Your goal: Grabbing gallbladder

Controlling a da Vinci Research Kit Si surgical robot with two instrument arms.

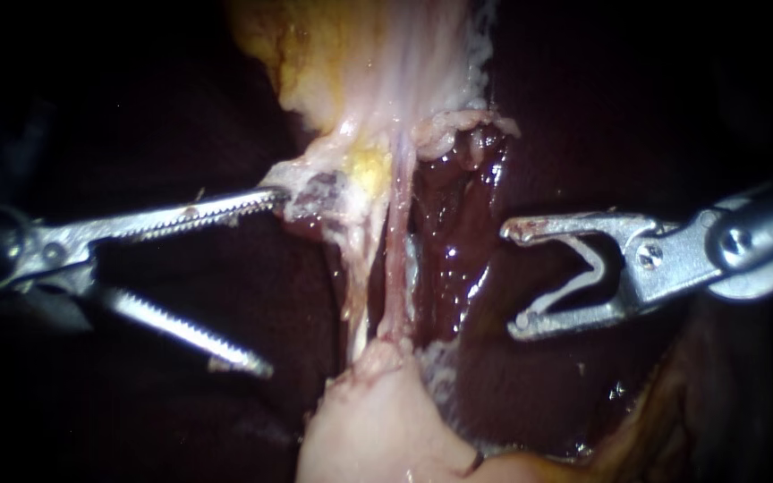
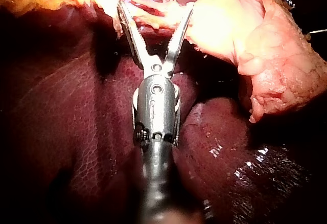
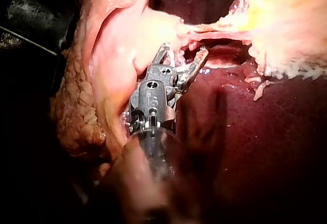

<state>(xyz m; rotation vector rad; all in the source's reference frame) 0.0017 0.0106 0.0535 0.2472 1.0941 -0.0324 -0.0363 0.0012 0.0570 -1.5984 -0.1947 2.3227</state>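
1. The gallbladder is seen as a yellow and whitish mass at the top middle of the endoscope view. It lies on the dark red liver and is not held by anything.
2. From its lower end two thin tubes are stretched down to a pale pink bulb of tissue.
3. The pincer of the left instrument is spread wide. Its upper jaw is laid with the tip against the frayed tissue beside the tubes, and its lower jaw hangs free over the liver. Nothing is clasped between them.
4. The pincer of the right instrument is also agape. It is kept apart from the tubes on their other side, and no tissue is taken.
5. The task is judged to be at its approach: no hold on the gallbladder has been made.
6. What is left: one pincer is to be brought up to the gallbladder's wall, set astride a fold of it and closed.
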